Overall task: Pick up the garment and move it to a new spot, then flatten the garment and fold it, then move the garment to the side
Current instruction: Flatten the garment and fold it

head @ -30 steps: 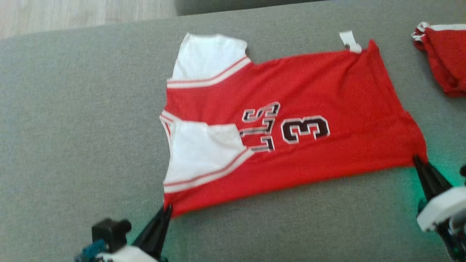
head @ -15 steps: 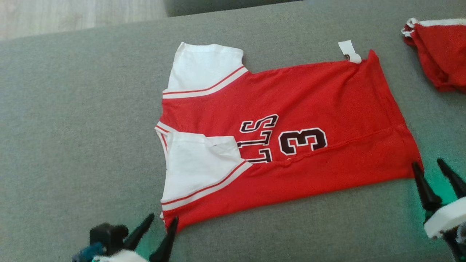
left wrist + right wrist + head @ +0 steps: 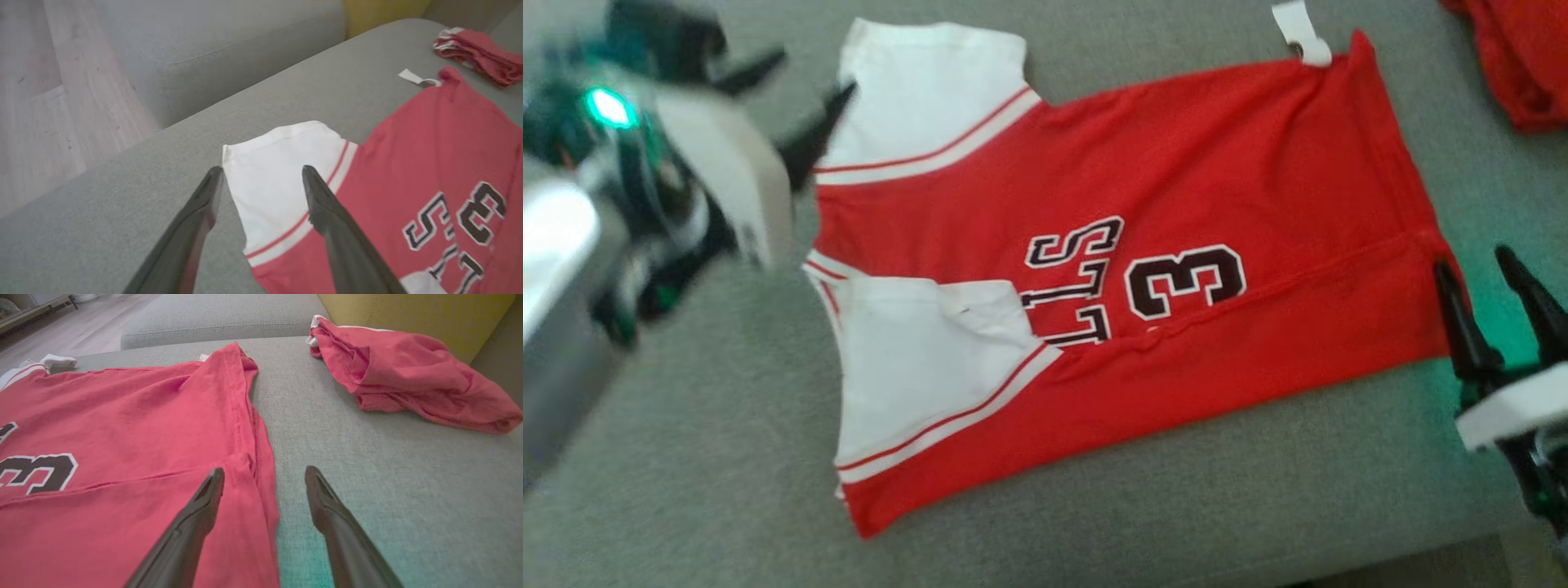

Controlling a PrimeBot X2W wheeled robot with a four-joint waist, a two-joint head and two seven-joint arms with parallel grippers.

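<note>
Garment (image 3: 1176, 163), a red jersey with white sleeves, lies spread across the grey sofa cushion (image 3: 686, 457), collar to the left and hem to the right. We judge it light, soft and limp: it will sag between any two holds and carry no shape of its own. At the far left our left pincer (image 3: 818, 70) hangs with its fingers spread, straddling the outer corner of the far sleeve (image 3: 923, 90). In the left wrist view one finger sits over bare cushion and the other over white cloth, though we cannot tell whether either touches. Nearer us the near sleeve (image 3: 915, 367) is already turned in over the chest, and the near long edge looks folded up to a crease just on the near side of the number (image 3: 1184, 282). For the next fold we would pinch thin edges, not the middle: the sleeve corner on the left and the hem corner on the right, taking every layer so none slips free. At the right our right pincer (image 3: 1470, 257) is likewise spread, one finger over the hem, the other over cushion. A paper tag (image 3: 1303, 33) sticks out at the far hem corner, and a second red cloth (image 3: 1519, 65) lies apart at the far right.
</note>
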